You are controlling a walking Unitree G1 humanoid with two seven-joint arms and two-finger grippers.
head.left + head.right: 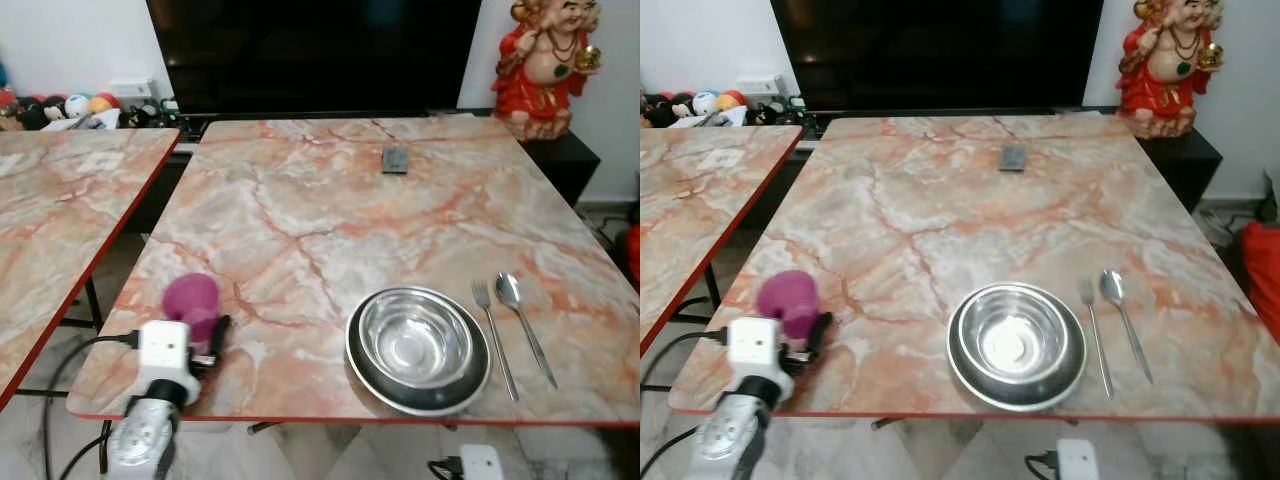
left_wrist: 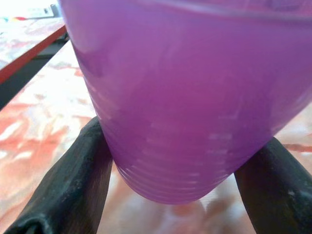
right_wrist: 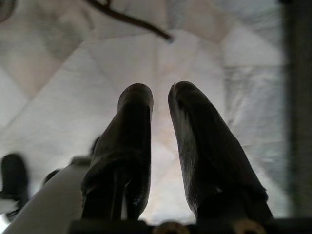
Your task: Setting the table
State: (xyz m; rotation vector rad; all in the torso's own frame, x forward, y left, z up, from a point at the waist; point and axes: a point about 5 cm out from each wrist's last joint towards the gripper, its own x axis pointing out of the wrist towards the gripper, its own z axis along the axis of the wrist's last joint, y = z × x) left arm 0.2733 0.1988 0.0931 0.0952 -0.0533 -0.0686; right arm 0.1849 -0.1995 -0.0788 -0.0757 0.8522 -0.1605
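Note:
A purple plastic cup stands at the near left corner of the marble table, and my left gripper is shut on it. In the left wrist view the cup sits wedged between the two black fingers. At the near right, a steel bowl rests on a steel plate. A fork and a spoon lie side by side just right of the plate. My right gripper hangs idle over pale floor tiles, shut with nothing in it.
A small dark remote-like object lies at the table's far middle. Behind the table are a black TV and a red statue. A second marble table stands to the left across a narrow gap. Cables hang by my left arm.

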